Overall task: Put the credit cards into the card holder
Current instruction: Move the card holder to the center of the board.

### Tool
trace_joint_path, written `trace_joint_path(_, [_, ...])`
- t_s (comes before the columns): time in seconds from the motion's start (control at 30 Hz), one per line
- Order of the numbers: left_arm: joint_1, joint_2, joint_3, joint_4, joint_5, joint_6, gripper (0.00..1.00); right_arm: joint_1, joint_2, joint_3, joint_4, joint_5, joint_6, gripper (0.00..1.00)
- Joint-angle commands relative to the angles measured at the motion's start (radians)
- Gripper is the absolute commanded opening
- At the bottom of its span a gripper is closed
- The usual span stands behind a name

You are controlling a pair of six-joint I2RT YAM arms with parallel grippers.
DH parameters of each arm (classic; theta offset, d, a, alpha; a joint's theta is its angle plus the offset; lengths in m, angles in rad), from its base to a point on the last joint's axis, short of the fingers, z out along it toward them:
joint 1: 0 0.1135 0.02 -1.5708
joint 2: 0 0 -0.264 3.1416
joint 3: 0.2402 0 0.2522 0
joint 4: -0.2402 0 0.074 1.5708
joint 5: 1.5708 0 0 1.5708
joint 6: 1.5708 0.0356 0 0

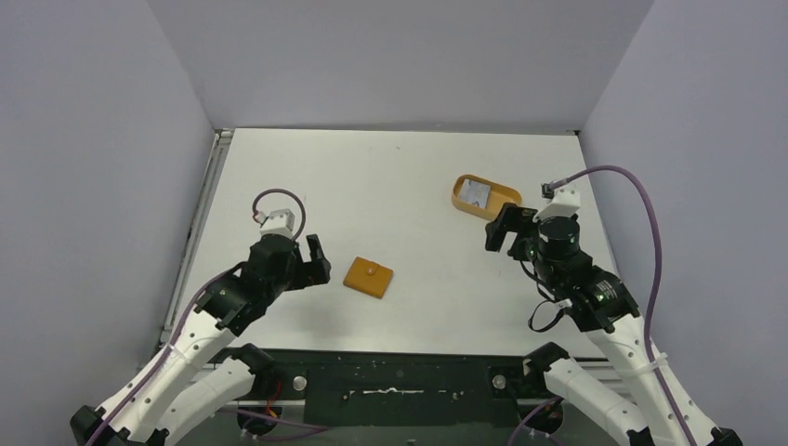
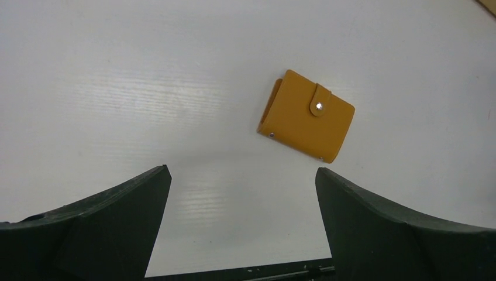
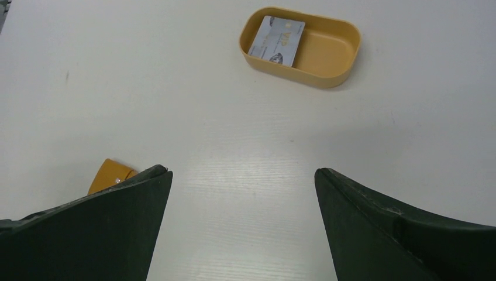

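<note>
Table: we see a flat white table top point(image 1: 400, 177) boxed in by plain grey walls on three sides.
Card holder: the small, flat, orange-tan leather-like card holder point(image 1: 368, 277) lies folded shut on the table. It is near the front edge and between the two arms, closer to the left one. Its snap tab point(image 2: 319, 102) is folded over the face and fastened with a silver stud. Neither claw touches it.
Tray: a shallow orange oval plastic tray point(image 1: 505, 198) sits on the right half of the table. It is well apart from the card holder and just beyond the right claw.
Credit cards: we find a thin, pale grey-white rectangular credit card point(image 3: 276, 41) inside the tray, at its left end in the top view. "VIP" is printed on its face. It appears to lean on the tray wall rather than lie flat. We cannot tell whether more cards sit beneath it.
Left claw: the black two-finger left claw point(image 1: 316, 260) hangs above the table just left of the card holder. Its fingers are spread wide and hold nothing. In its wrist view the card holder lies ahead of the gap, nearer the right finger.
Right claw: the black two-finger right claw point(image 1: 506, 230) hangs above the table near the tray. It too is spread wide and holds nothing. In its wrist view we see the tray ahead and apart from the fingertips. A corner of the card holder peeps out beside the left finger.
</note>
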Motion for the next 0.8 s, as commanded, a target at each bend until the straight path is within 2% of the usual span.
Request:
trace_joint_path(0.0, [0.072,0.096,-0.041,0.083,0.188,-0.140,0.92,-0.002,0.002,-0.064,0.037,-0.118,0.040,1.00])
trace_joint_path(0.1, [0.156,0.195,-0.064,0.184,0.345,-0.192,0.83,-0.002,0.035,-0.112,0.049,-0.136,0.099,1.00])
trace_joint_path(0.17, [0.181,0.260,-0.059,0.240,0.394,-0.206,0.79,0.000,0.065,-0.133,0.058,-0.162,0.119,1.00])
trace_joint_path(0.3, [0.180,0.369,-0.042,0.326,0.413,-0.233,0.72,0.017,0.100,-0.182,0.124,-0.235,0.152,0.97])
trace_joint_path(0.4, [0.176,0.433,-0.056,0.390,0.418,-0.271,0.62,0.048,0.136,-0.214,0.198,-0.271,0.175,0.95])
trace_joint_path(0.6, [0.165,0.525,-0.063,0.456,0.320,-0.285,0.52,0.125,0.317,-0.202,0.369,-0.235,0.232,0.91])
trace_joint_path(0.77, [0.152,0.635,-0.016,0.481,0.319,-0.288,0.42,0.206,0.466,-0.165,0.489,-0.169,0.252,0.88])
